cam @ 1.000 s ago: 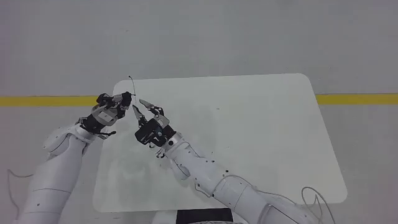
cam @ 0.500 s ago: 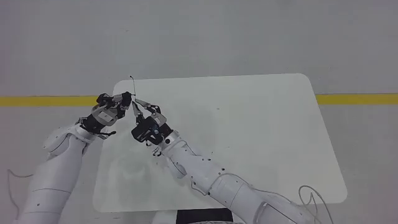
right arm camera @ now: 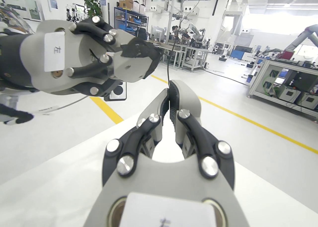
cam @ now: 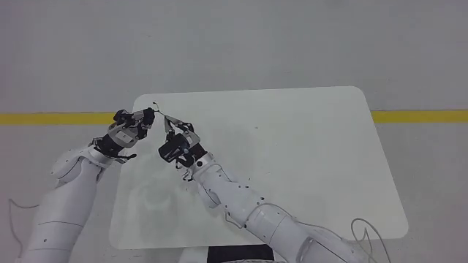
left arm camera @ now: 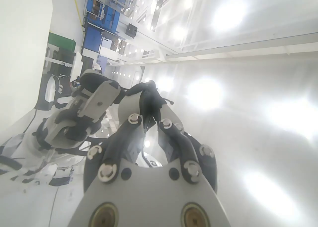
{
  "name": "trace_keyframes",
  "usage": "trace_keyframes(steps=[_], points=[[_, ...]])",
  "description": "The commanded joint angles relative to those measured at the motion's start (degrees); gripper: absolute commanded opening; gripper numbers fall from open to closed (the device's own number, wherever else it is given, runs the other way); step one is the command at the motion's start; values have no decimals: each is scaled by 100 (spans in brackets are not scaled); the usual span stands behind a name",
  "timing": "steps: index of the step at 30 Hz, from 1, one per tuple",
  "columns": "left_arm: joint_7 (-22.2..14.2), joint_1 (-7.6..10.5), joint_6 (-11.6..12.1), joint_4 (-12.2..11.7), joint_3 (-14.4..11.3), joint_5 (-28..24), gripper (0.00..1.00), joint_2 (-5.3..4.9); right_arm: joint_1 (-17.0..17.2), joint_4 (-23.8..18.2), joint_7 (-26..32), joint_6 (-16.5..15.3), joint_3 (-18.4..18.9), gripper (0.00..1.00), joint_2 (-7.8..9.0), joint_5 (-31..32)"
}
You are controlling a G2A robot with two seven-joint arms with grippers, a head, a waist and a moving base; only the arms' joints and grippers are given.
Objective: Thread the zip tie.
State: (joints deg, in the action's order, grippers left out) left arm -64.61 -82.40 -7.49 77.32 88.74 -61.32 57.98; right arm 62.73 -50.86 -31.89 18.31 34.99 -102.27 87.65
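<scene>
1. The table (cam: 344,190) is the reference for all positions. Both arms work above its far-left corner, and neither gripper touches its surface.

2. The left gripper (cam: 148,116) sits over the table's left edge, just short of that corner. Its jaws are clenched on one end of the zip tie (right arm camera: 168,73). The black pad covers hide the exact grip point.

3. The right gripper (cam: 167,121) sits just inboard of the left one, above the table top. Its jaws are pressed together on the thin strap, which rises from between them toward the left gripper.

4. The zip tie hangs in the air above the table corner, spanning the short gap between the two grippers. It does not rest on the table. Whether the tail has entered the head cannot be determined, because the head is too small to make out.

5. Faults to expect from this state:
- Strap buckling. Cause: the grippers close the gap while the tail is off the slot axis.
- Tail slipping out of the right jaws. Cause: a narrow, smooth strap gripped at its edge.
- Head rotating in the left jaws. Cause: side load from the strap, which turns the slot away.
- Gripper collision. Cause: very small clearance between the fingertips.
</scene>
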Motion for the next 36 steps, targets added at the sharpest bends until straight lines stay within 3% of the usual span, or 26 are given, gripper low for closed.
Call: trace_keyframes(steps=[1, 22, 23, 24, 26, 29, 31, 36], points=[[0, 0, 0, 0, 0, 0, 0, 0, 8, 35, 44, 27, 35, 0, -1, 23], [0, 0, 0, 0, 0, 0, 0, 0, 119, 217, 522, 118, 386, 0, -28, 105], [0, 0, 0, 0, 0, 0, 0, 0, 134, 212, 517, 118, 420, 9, -21, 111], [0, 0, 0, 0, 0, 0, 0, 0, 157, 189, 505, 118, 451, 33, -12, 118], [0, 0, 0, 0, 0, 0, 0, 0, 237, 124, 475, 118, 543, 100, 18, 101], [0, 0, 0, 0, 0, 0, 0, 0, 402, -32, 409, 33, 741, 100, 111, 110], [0, 0, 0, 0, 0, 0, 0, 0, 550, -234, 318, -241, 957, 100, 219, 72], [0, 0, 0, 0, 0, 0, 0, 0, 1020, -1104, 271, -1482, 1642, 100, 553, -135]])
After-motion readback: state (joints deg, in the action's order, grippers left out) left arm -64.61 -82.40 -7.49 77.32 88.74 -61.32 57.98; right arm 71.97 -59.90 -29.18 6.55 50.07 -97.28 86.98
